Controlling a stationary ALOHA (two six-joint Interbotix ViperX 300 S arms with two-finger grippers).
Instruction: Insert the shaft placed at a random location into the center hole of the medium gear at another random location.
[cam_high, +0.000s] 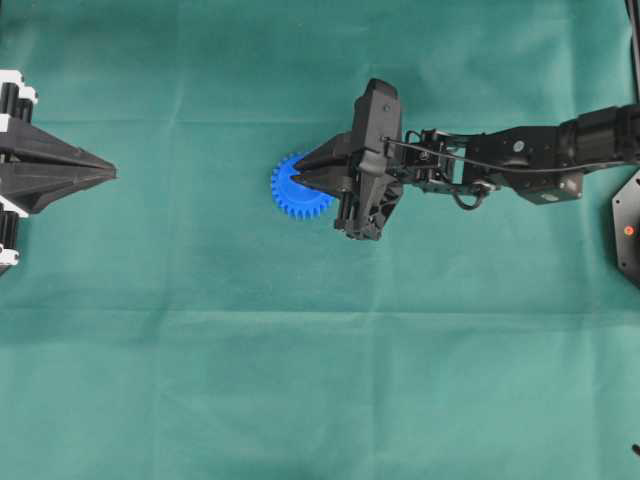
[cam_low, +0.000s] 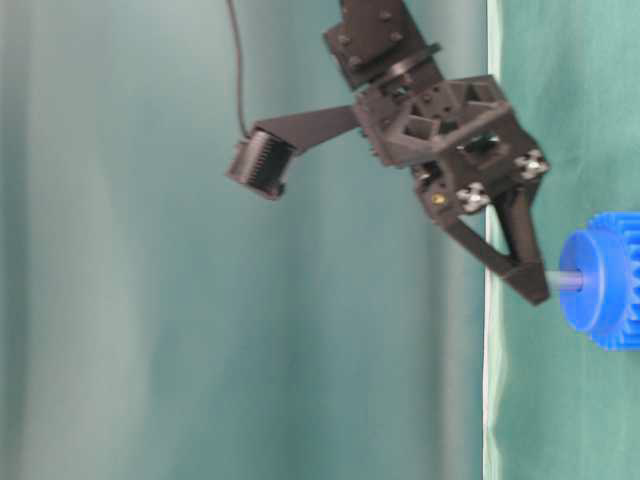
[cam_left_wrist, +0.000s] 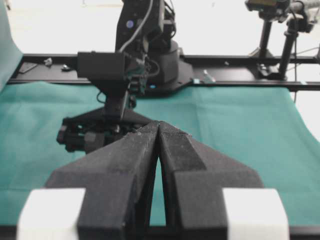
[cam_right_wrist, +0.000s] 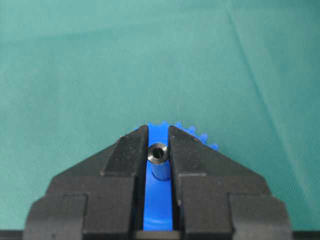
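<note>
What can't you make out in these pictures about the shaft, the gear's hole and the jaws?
- Center hole: hidden in every view, by the right gripper overhead, by the shaft in the right wrist view.
- Shaft's lower end: at table level its tip meets the medium gear; depth inside unseen.
- Medium gear: cut by the table-level picture's edge.
- Left gripper: hides whatever lies straight ahead of it.

Matt green cloth over the table (cam_high: 200, 380), finely woven, faintly creased. Bright blue plastic for the medium gear (cam_high: 290, 196), smooth with a slight sheen. Pale, silvery polished metal on the shaft (cam_right_wrist: 159, 160). Rough, grainy matt black plastic on the right pincer (cam_right_wrist: 159, 150) and left pincer (cam_left_wrist: 159, 126).
</note>
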